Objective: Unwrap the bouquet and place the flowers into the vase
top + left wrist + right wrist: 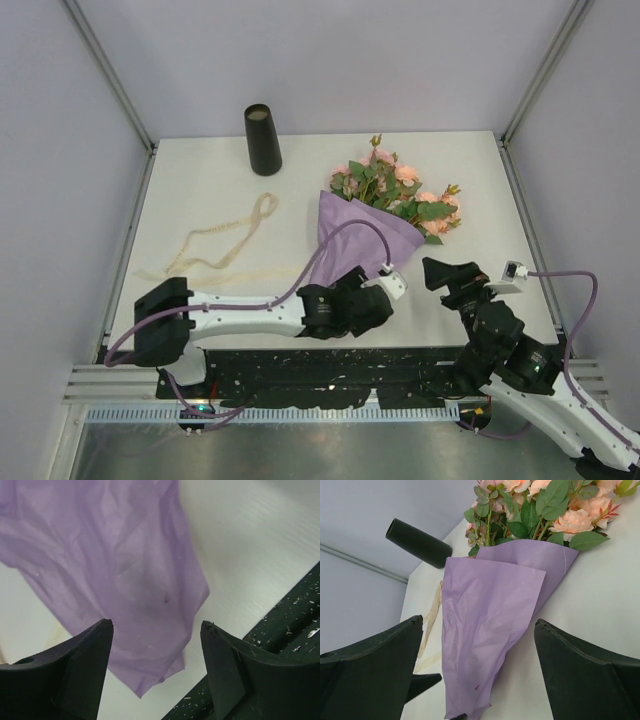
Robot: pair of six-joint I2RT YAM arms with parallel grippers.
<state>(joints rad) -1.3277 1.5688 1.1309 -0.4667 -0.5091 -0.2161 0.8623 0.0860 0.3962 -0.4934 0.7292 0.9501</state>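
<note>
Two grippers stood open near the bouquet (385, 215), which lay on its side on the white surface (200, 200), its roses (405, 175) toward the far right and the pointed tail of its purple paper (355, 245) toward the arms. The left gripper (156, 625) straddled that tail, jaws apart with the paper between them but not pinched, so it held nothing. The right gripper (479, 621) hovered just right of the cone, jaws spread wide and empty. The cream ribbon (225, 245) lay loose on the surface left of the cone, so the wrap looked untied, though the paper was wound round the stems. The black vase (263, 140) stood upright at the far edge, well apart from the flowers. The likely trouble was a pinch at the tail catching stems along with the thin paper. A pull would then drag the whole bunch instead of freeing the sheet, or tear it. A wide sweep leftward could also knock the narrow vase over.
</note>
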